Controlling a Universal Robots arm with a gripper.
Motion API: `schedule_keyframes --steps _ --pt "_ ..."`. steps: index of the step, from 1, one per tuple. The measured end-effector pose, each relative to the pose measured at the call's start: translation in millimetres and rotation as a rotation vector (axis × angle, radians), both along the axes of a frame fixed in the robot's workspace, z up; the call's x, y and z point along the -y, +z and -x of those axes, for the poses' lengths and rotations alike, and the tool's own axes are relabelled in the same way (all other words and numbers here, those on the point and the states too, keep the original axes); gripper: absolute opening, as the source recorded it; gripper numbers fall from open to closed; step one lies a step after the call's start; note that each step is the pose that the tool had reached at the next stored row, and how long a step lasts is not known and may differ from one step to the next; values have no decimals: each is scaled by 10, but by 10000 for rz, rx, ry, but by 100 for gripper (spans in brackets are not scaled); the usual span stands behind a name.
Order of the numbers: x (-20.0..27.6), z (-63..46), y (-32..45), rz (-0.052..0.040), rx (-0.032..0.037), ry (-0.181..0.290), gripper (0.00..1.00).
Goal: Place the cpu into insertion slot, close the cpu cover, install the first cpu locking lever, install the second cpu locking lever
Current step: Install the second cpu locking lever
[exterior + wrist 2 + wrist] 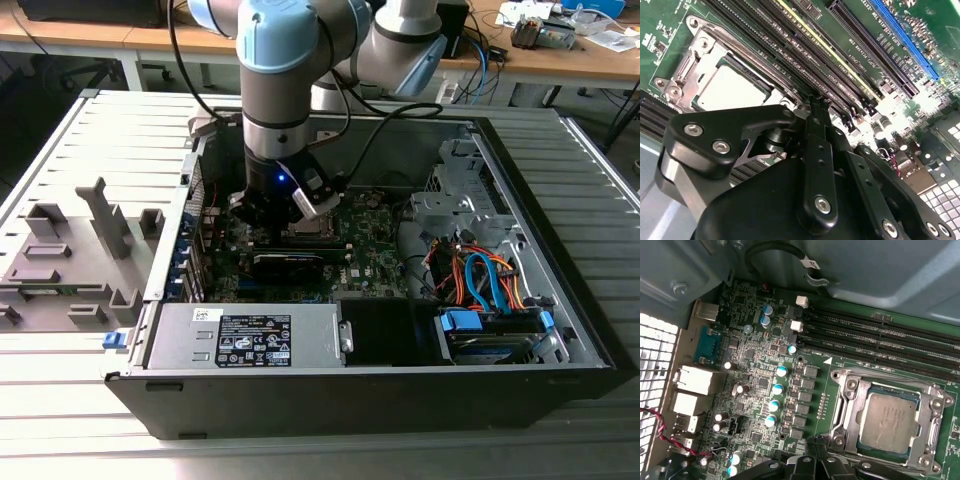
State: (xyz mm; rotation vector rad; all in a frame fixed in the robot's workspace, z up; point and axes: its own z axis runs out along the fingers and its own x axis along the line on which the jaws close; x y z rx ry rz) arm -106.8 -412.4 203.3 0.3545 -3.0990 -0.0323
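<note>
Lying open on the slatted table [60,400], the computer case [560,380] takes up most of the exterior view, with the arm [290,60] reaching down into it over the green motherboard [760,385]. A grey power supply [250,335] sits along the near wall, and orange and blue cables [480,280] bunch toward the exterior view's right.

On the board, long black memory slots [900,340] run beside the insertion slot [852,377], whose silver rim shows in both wrist views. The cpu [890,420] already lies inside it, flat and square to the rim as far as I can judge. The cpu cover [935,410] appears to lie down around the chip, framing the metal top through its cutout, though I cannot tell whether it is fully seated. The locking levers I cannot make out with certainty.

The gripper [815,107] hovers just beside the socket, above the memory slots, its fingers pressed together and empty.

To do the lever step well, I would judge that the closed fingertips should bear on the lever's end only, push it down and sideways under its hook, and stay off the chip's top and the fragile slots nearby. A slip there could scrape the board.
</note>
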Motion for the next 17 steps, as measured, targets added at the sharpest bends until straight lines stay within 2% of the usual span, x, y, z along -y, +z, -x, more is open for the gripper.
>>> schedule_keyframes --steps 3,5,6,7,9,12,16,17 --pt "0 0 -12 4 -2 9 11" --pt "-3 1 -12 82 4 5 11" --pt "1 0 0 252 1 10 11" --pt "0 0 7 367 1 9 11" --pt "1 0 28 486 -4 11 11" --pt "-12 -2 28 502 -1 8 11" --pt "-96 -5 28 489 -1 9 11" --pt "-98 -6 28 481 -1 10 11"
